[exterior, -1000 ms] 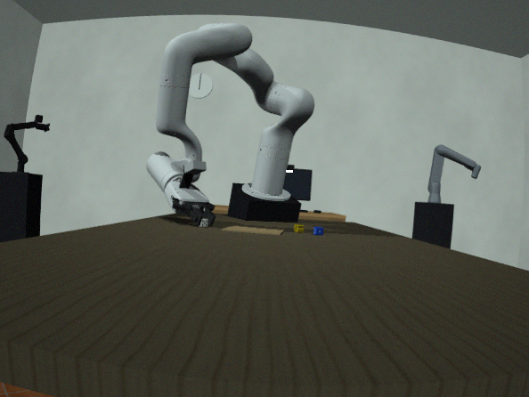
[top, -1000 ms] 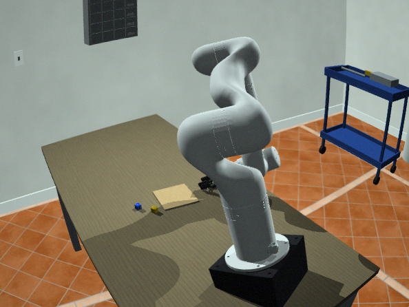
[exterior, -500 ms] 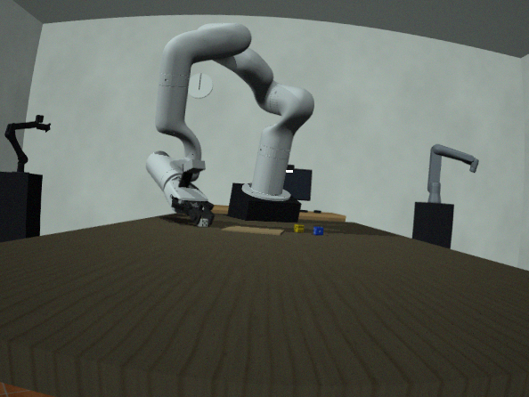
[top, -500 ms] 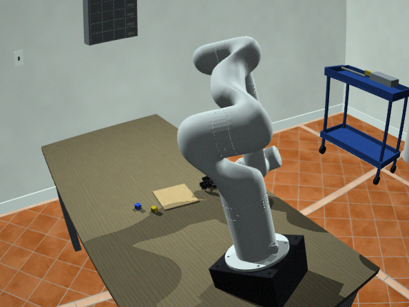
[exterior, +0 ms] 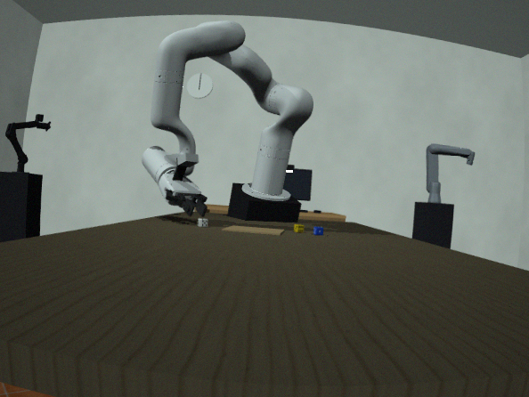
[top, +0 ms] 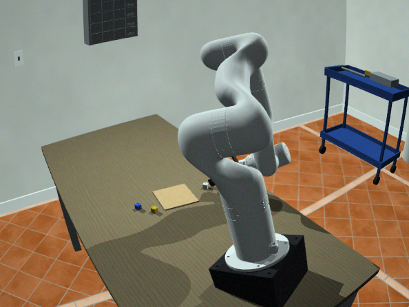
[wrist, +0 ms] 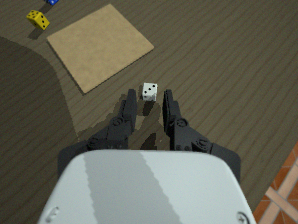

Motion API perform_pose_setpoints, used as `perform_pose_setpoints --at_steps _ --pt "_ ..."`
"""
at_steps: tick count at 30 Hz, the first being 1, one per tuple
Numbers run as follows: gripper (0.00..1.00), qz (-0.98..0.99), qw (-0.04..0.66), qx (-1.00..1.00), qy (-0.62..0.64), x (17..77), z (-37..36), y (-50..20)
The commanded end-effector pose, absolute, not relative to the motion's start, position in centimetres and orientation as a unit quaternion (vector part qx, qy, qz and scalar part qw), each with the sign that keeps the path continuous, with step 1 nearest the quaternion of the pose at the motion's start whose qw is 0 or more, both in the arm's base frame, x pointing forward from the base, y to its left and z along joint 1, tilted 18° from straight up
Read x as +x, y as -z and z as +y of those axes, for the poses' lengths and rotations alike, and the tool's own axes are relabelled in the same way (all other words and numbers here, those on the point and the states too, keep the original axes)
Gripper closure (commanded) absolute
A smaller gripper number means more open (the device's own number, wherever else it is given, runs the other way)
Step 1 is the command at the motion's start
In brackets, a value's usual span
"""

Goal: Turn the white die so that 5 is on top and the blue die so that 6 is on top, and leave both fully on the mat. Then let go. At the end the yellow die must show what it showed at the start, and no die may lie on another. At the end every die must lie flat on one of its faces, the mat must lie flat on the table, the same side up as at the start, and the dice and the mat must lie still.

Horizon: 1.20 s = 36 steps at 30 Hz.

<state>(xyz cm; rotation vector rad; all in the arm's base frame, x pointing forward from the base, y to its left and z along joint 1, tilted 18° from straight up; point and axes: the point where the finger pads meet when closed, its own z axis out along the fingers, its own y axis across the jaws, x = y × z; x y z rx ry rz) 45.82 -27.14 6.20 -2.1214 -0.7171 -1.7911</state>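
No brand or writing can be read; only the pips on the dice show. The gripper (wrist: 149, 106) hangs above the dark wooden table (top: 103, 151), jaws partly spread and holding nothing. The white die (wrist: 149, 91) lies on the table just beyond the fingertips, off the tan mat (wrist: 100, 45). The yellow die (wrist: 38, 19) and the blue die (top: 138, 206) lie past the mat. The floor has orange tiles (top: 31, 275); a blue cart (top: 385, 131) stands by the grey wall.

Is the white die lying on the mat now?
No, the white die rests on the bare table, apart from the mat.
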Motion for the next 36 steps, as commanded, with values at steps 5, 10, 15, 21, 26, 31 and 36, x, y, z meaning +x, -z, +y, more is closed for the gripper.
perform_pose_setpoints --at_steps 5,10,15,21,26,31,36 --pt "0.64 -0.248 0.136 -0.733 0.619 45.4 -27.4 -6.4" --pt "0.64 -0.248 0.136 -0.733 0.619 45.2 -27.5 -7.0" --pt "0.64 -0.248 0.136 -0.733 0.619 44.7 -27.6 -8.8" --pt "0.64 -0.248 0.136 -0.733 0.619 44.0 -27.8 -10.9" --pt "0.64 -0.248 0.136 -0.733 0.619 43.7 -27.8 -11.9" --pt "0.64 -0.248 0.137 -0.733 0.619 43.6 -27.8 -12.1" --pt "0.64 -0.258 0.164 -0.748 0.589 43.8 -26.5 -11.9"
